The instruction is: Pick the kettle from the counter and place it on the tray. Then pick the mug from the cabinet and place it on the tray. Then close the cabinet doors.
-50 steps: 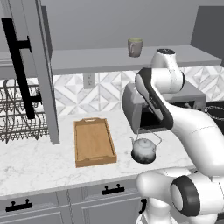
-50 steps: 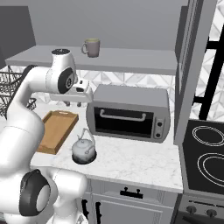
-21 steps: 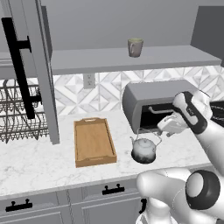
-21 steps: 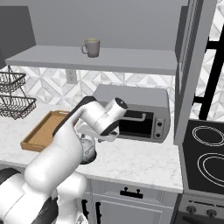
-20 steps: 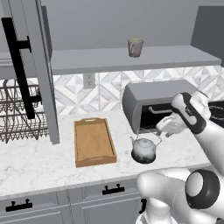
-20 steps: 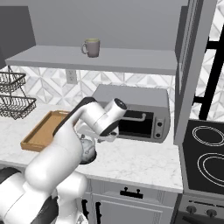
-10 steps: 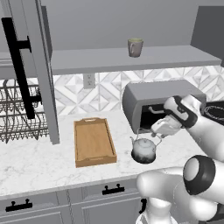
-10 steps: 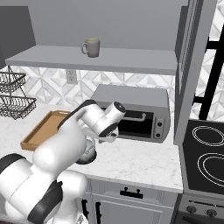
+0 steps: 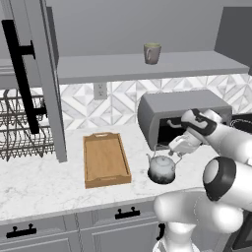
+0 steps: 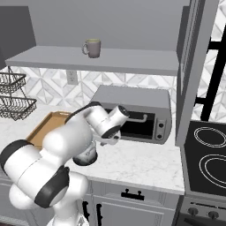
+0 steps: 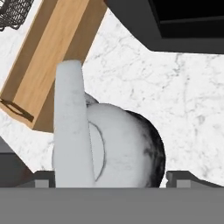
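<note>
Now, line by line:
Kettle [image 9: 162, 169]: upright on the marble table [image 9: 44, 182], just beside the tray's right long side, in front of the toaster oven [image 9: 170, 115].
Jaws: the gripper [image 9: 178, 147] hangs just above the kettle, jaws spread wide, one on either side of its arched handle (nothing grasped).
Tray [image 9: 105, 158]: flat on the table, bare wood inside.
Mug [image 9: 152, 52]: on the cabinet shelf [image 9: 98, 66], well above the oven.
Cabinet door [image 9: 35, 74]: swung open at the left.
</note>
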### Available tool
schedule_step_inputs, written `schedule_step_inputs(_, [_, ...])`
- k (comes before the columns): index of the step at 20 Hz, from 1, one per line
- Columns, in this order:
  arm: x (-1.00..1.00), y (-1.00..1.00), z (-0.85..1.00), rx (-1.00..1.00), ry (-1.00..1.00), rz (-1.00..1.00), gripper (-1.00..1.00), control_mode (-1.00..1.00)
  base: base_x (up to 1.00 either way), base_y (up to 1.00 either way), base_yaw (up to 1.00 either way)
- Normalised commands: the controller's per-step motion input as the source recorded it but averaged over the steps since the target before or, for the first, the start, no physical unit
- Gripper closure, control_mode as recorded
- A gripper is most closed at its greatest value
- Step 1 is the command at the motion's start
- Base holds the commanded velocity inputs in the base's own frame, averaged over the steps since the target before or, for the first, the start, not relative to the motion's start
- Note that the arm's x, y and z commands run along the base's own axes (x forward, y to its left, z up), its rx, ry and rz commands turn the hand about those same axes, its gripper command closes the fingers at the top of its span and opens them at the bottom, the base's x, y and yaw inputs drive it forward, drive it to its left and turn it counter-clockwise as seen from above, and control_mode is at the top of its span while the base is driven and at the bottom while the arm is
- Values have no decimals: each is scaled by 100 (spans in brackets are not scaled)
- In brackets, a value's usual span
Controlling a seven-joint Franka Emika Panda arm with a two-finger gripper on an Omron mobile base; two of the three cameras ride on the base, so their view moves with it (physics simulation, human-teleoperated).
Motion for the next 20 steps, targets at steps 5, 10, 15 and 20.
schedule_step_inputs(5, [-1,1,0,0,5,2,100,-100,0,0,0])
schedule_step_inputs(10, [-31,6,19,0,4,1,100,-100,0,0,0])
schedule_step_inputs(15, [-20,52,87,0,-1,-10,100,-100,0,0,0])
schedule_step_inputs(20, [-4,98,91,-4,-8,-23,100,-100,0,0,0])
